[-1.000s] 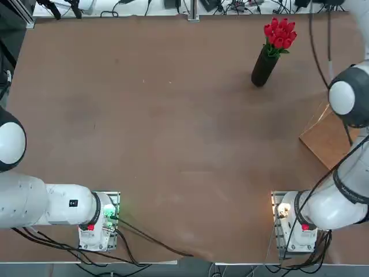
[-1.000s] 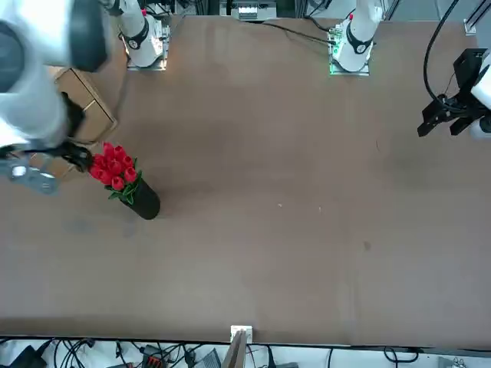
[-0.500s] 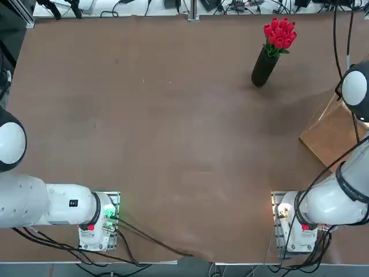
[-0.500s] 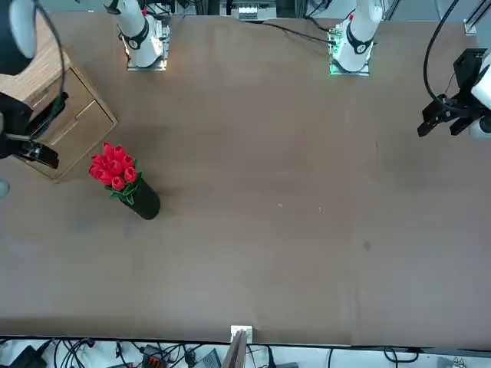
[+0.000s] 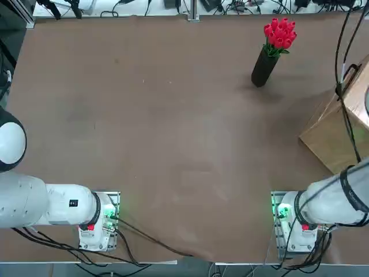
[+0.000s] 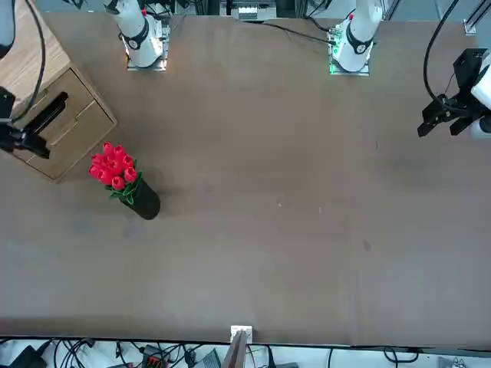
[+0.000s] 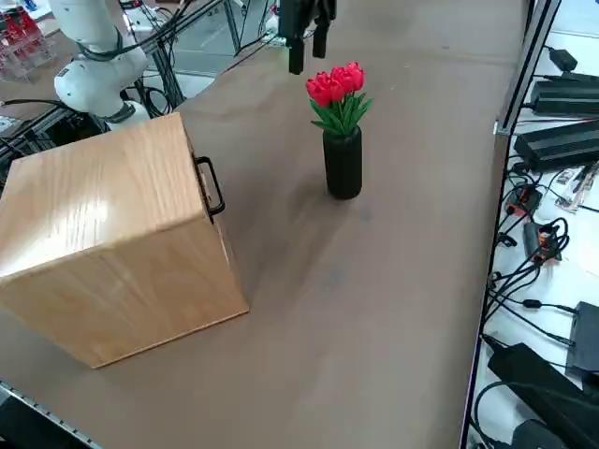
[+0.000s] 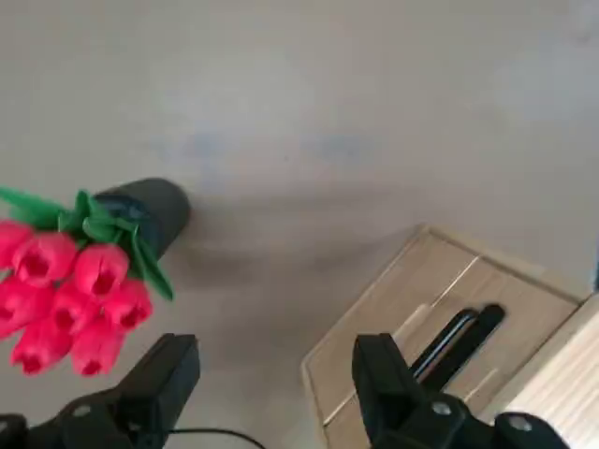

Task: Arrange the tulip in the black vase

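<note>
Wrist view is showing the right gripper [image 8: 276,379] hanging high over the table with its fingers [image 8: 168,374] spread apart, gripping nothing. Below it and off to one side, the tulip [image 8: 65,299] is standing in the black vase [image 8: 154,213]; a wooden drawer box [image 8: 440,318] is sitting beneath its other finger.

No readable text, labels, brands, numbers or signs anywhere. Small dark square mark on the parked left arm's housing [image 5: 73,203], near the bench's robot-side edge, too small to read.
</note>
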